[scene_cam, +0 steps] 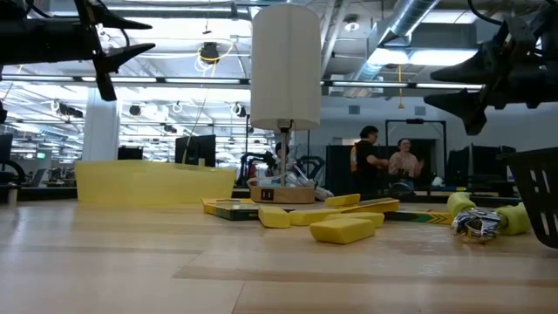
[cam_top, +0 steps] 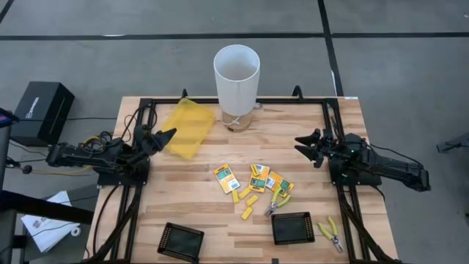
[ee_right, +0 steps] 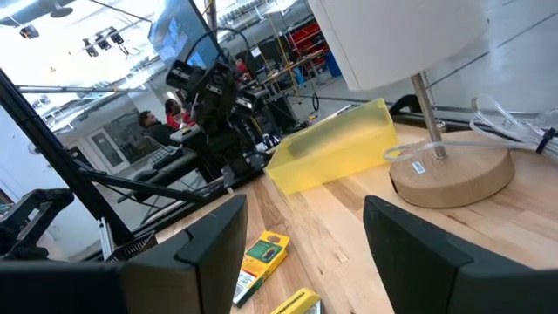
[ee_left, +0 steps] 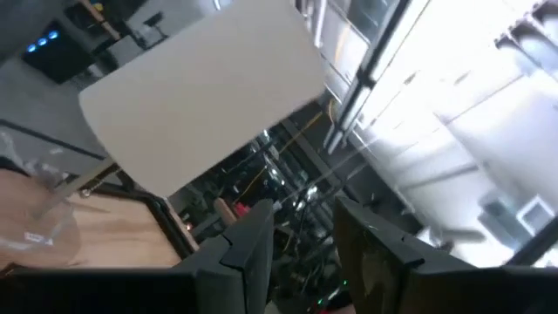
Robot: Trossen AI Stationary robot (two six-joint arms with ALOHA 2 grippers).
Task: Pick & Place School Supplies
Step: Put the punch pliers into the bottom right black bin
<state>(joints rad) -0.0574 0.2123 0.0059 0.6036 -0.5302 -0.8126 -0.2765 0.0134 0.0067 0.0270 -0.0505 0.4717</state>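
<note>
The left claw (cam_top: pixel 167 135) hangs above the left side of the pale wooden plank surface (cam_top: pixel 190 198), its dark fingers parted by a narrow gap and holding nothing; in its own wrist view the two fingers (ee_left: pixel 248 249) show below the white shade. The right claw (cam_top: pixel 303 144) hovers over the right side of the surface, about half open and empty, with its fingers (ee_right: pixel 205 244) well apart in the right wrist view.

The school supplies lie in a loose cluster in the middle of the surface, towards the front. The flat yellow-orange packets with green-white labels (cam_top: pixel 226 177) lie close together, one set off to the left of the others. The short yellow oblong pieces (cam_top: pixel 248 212) lie just in front of them. A small plier-like tool with yellow-green handles (cam_top: pixel 277 202) sits at the right edge of the cluster, and a second such tool (cam_top: pixel 330 233) lies apart near the front right corner.

Two square black trays rest along the front edge: one at front left (cam_top: pixel 180 241), the other (cam_top: pixel 292 228) just in front of the cluster. A large translucent yellow bin (cam_top: pixel 187 127) lies at the back left, close to the left claw. A tall white cylindrical lamp (cam_top: pixel 236 76) on a round wooden base (ee_right: pixel 453 174) stands at the back centre.

Through the low view, people (scene_cam: pixel 364 157) stand in the room beyond.
</note>
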